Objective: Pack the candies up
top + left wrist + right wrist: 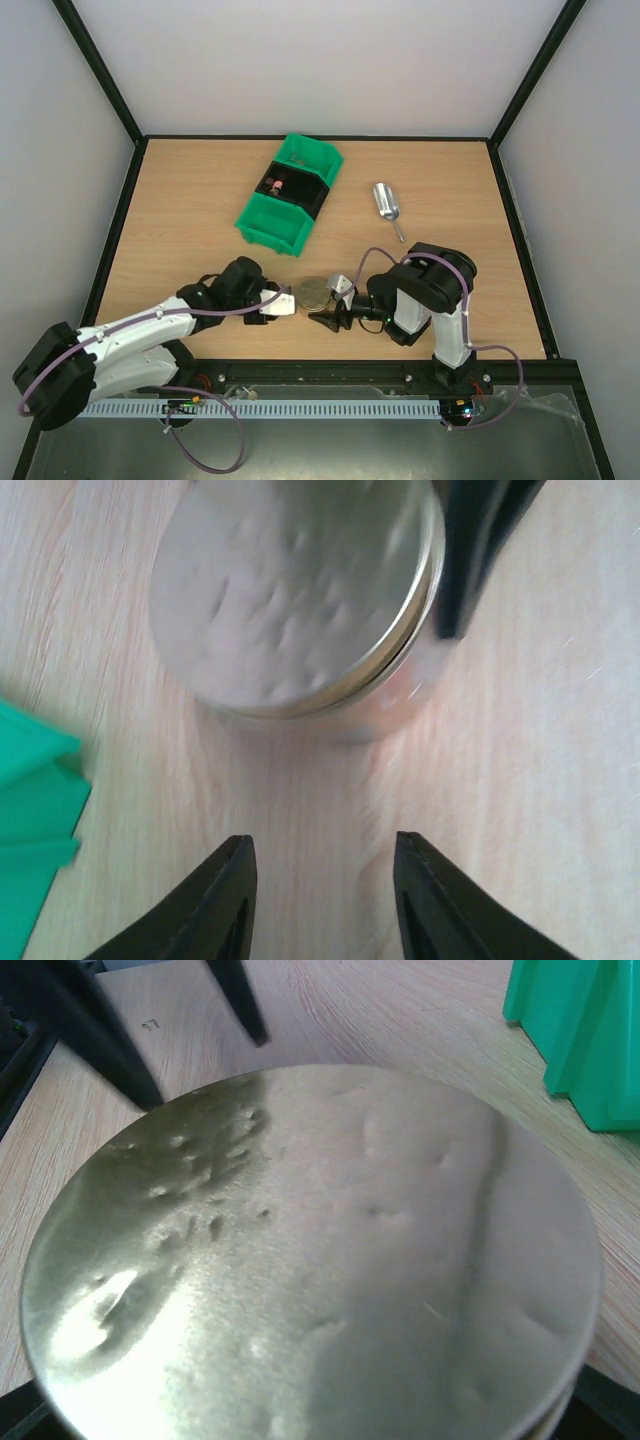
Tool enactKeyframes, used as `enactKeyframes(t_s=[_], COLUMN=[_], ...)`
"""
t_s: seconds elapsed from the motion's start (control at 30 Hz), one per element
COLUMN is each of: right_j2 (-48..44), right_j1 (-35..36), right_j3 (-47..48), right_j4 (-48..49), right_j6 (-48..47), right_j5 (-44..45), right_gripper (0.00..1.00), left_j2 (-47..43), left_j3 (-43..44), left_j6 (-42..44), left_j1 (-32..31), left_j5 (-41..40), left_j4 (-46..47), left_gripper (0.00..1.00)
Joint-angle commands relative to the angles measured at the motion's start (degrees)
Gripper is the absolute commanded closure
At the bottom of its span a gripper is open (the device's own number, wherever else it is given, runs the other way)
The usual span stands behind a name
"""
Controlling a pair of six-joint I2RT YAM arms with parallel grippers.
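Looking down on a wooden table (200, 220) that takes up most of the top view. Upper middle of it, got a green bin (270, 222) lying on a slant, with a black bin (312, 196) sitting in it. Lower middle, pretty much nose to nose: left gripper (320, 845) poking in from the left, jaws partly open with only bare wood between them, just short of the jar (314, 292). Right gripper (333, 303) poking in from the right, jaws spread wide and looks clamped round that jar, one black finger (470, 560) right against its side in the left wrist view. Upright, the jar, with a dented metal lid (320, 1260) on, filling nearly the whole right wrist frame. Right of the bins and well apart, a metal scoop (386, 203) flat on the wood. Tiniest of all: the candies (278, 185), just a few pinkish specks down inside the black bin.
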Motion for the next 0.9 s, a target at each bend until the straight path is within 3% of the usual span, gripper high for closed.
enactKeyframes(t_s=[0.0, 0.13, 0.43, 0.5, 0.7, 0.87], right_j2=[1.47, 1.76, 1.59, 1.5, 1.19, 1.14], right_j1=[0.57, 0.61, 0.57, 0.61, 0.62, 0.59], right_j3=[-0.85, -0.67, -0.72, -0.88, -1.25, -1.37], right_j4=[-1.2, -1.12, -1.11, -1.04, -0.85, -1.03], right_j6=[1.22, 1.5, 1.8, 1.69, 0.88, 0.79], right_j5=[-1.65, -1.1, -0.47, -0.64, -1.85, -2.44], right_gripper=[0.77, 0.77, 0.77, 0.78, 0.78, 0.79], left_j2=[-1.66, 3.69, 14.03, 14.31, 12.95, 9.0], left_j3=[3.87, 7.58, 9.58, 8.8, 5.94, 1.94], left_j6=[-3.96, -9.79, -8.73, -7.82, -5.7, -2.21], left_j1=[-6.07, -10.33, -12.04, -12.04, -11.32, -9.17], left_j5=[2.2, 2.04, 1.17, 0.05, -4.63, -6.0], left_j4=[-3.66, 1.88, 9.36, 9.91, 7.16, 4.28], left_gripper=[0.58, 0.57, 0.59, 0.6, 0.75, 0.79])
